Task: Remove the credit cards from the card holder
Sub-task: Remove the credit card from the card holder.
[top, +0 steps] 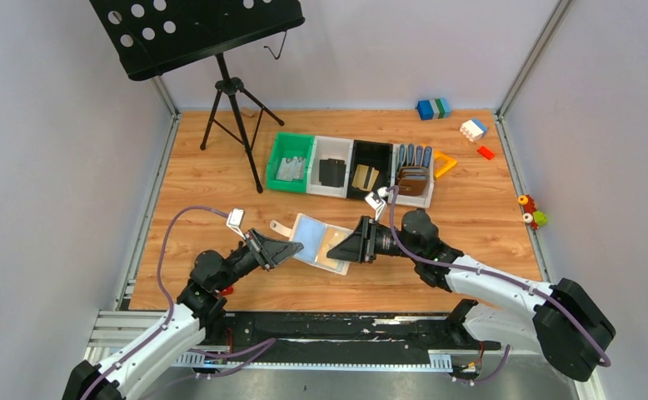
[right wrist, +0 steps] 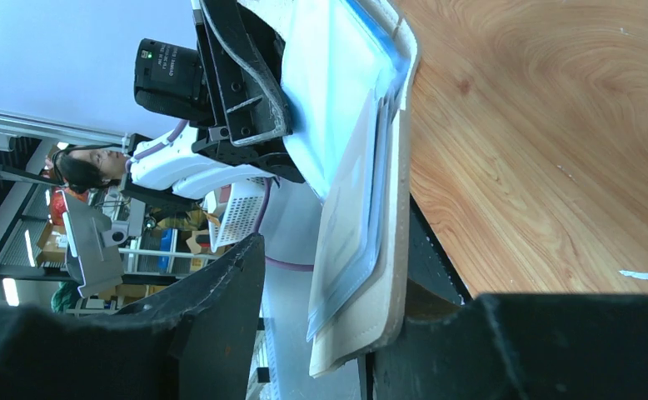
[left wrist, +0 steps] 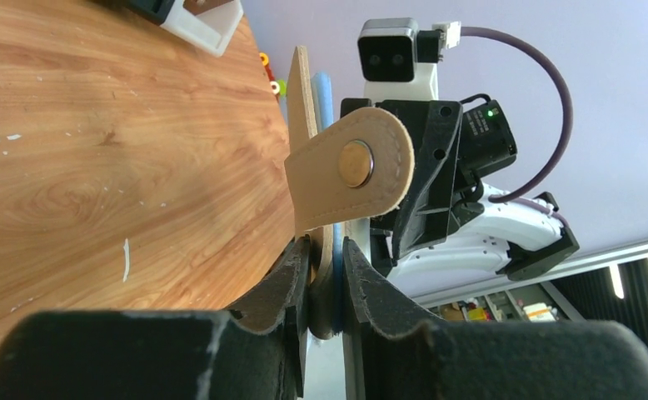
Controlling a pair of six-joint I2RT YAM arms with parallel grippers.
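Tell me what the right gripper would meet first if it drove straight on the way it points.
The card holder, whose edge lies between the open jaws of the right gripper; beyond it, probably, the left gripper, clamped on the opposite edge.

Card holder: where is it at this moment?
In the top view the card holder is open mid-table, near side of the bins, between the left end effector and the right end effector.
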